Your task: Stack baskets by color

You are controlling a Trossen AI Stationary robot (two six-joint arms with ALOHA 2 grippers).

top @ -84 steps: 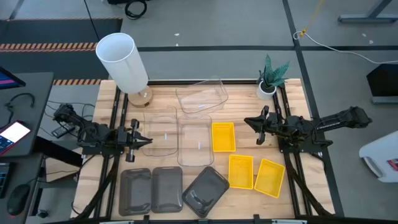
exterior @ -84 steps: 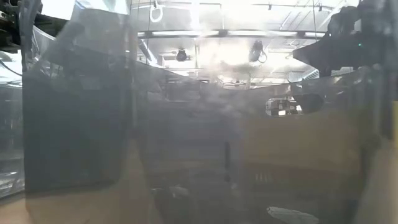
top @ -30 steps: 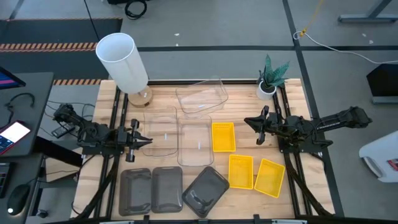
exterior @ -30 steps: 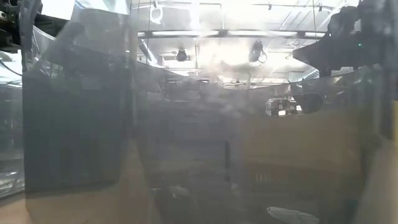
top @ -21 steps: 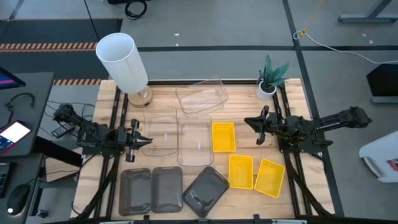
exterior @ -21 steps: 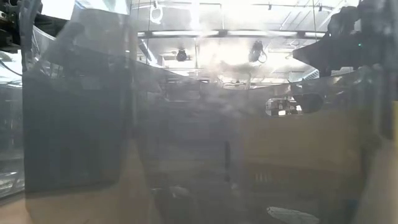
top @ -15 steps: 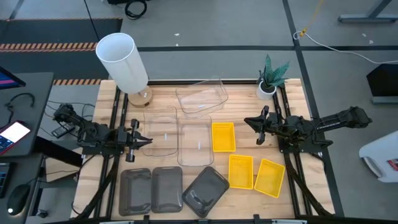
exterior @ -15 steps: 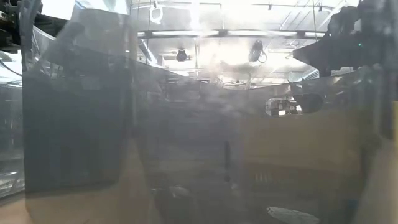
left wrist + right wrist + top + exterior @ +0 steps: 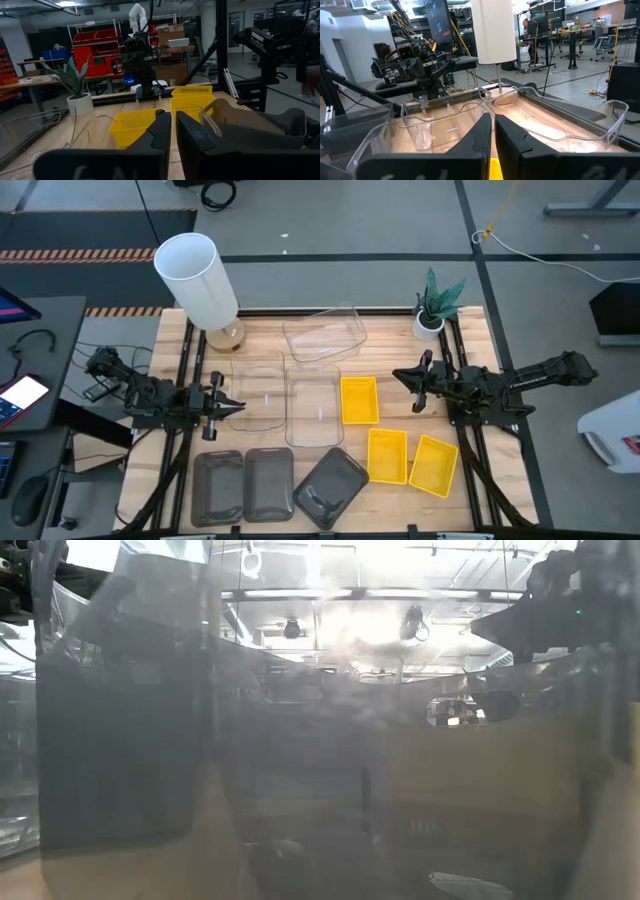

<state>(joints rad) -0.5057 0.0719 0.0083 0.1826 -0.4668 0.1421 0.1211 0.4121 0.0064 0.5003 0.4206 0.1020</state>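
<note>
Both arms lie low and level over the counter [image 9: 400, 350], reaching inward from its two sides. The left pincer [image 9: 236, 407] is nearly closed and empty, its tip at the edge of a clear basket [image 9: 258, 392]. The right pincer [image 9: 398, 374] is closed and empty, just beside a yellow basket [image 9: 359, 399]. Nine baskets lie on the counter: three clear ones toward the lamp [image 9: 200, 280], three yellow by the right arm, three dark grey [image 9: 268, 481] along the near edge, all unstacked.
</note>
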